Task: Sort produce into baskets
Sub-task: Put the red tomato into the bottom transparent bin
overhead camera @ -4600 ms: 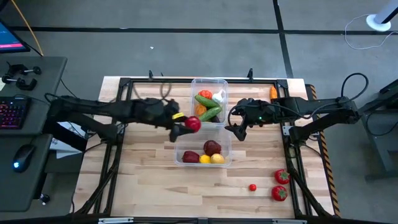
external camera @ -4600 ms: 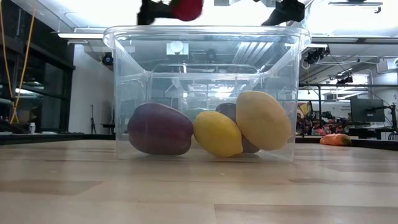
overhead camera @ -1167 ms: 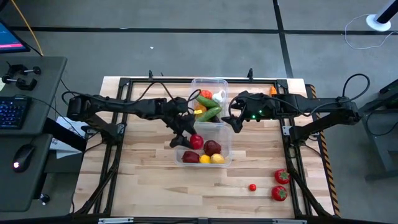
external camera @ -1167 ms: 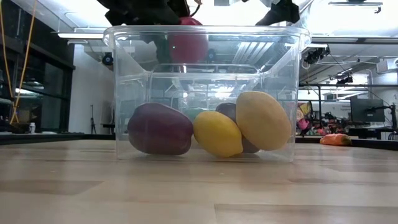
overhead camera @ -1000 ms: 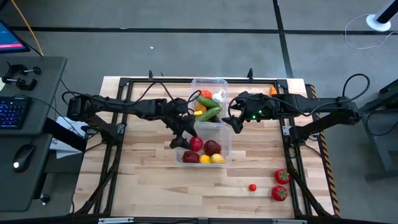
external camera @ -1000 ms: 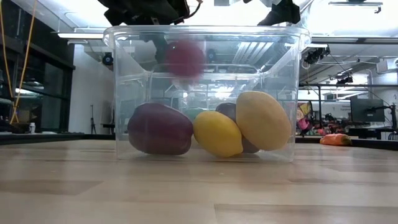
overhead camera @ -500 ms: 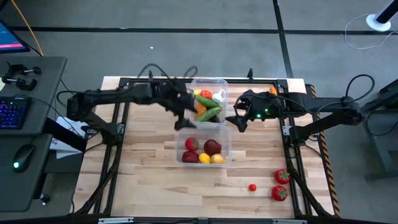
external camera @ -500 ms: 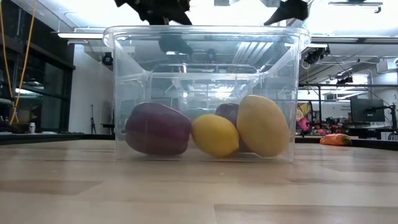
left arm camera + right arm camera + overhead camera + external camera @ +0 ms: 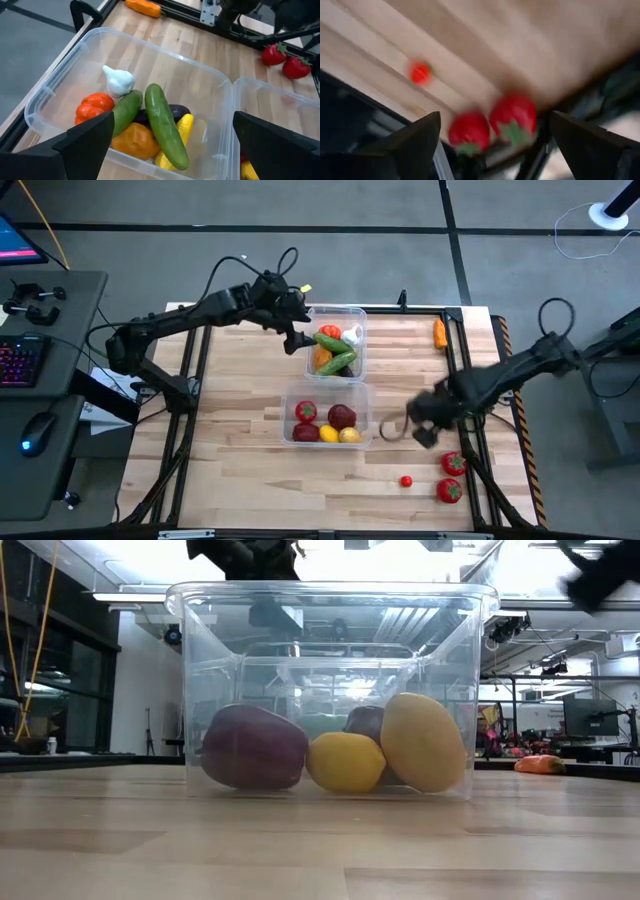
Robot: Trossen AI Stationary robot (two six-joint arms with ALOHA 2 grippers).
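Three red pieces of produce lie loose on the pale wooden table point(image 9: 240, 450) near its front right corner: two red strawberry-like fruits with green caps point(image 9: 450, 477), one just behind the other, and a small round red tomato point(image 9: 405, 480) a little to their left; an orange carrot point(image 9: 439, 332) lies apart at the far right edge; these, I judge, are what is left to sort. The near clear plastic rectangular tub point(image 9: 365, 415) holds a red tomato with a green cap, a dark red apple, another dark red piece and a yellow lemon; the far clear plastic tub point(image 9: 358, 315) just behind it holds green cucumbers, an orange pepper, a red piece, white garlic and, in the left wrist view, a dark eggplant and yellow corn. The step in hand looks like a reach for the next loose piece; the right gripper point(image 9: 425, 425) hangs low over the table between the near tub and the red pieces, its arm stretched in from the right, its fingers point(image 9: 407, 145) spread wide and empty, the red pieces showing between them. The next move calls for lowering onto one piece and closing without nudging its neighbour. The left gripper point(image 9: 290, 315) hovers at the far tub's left rim, jaws apart, holding nothing.
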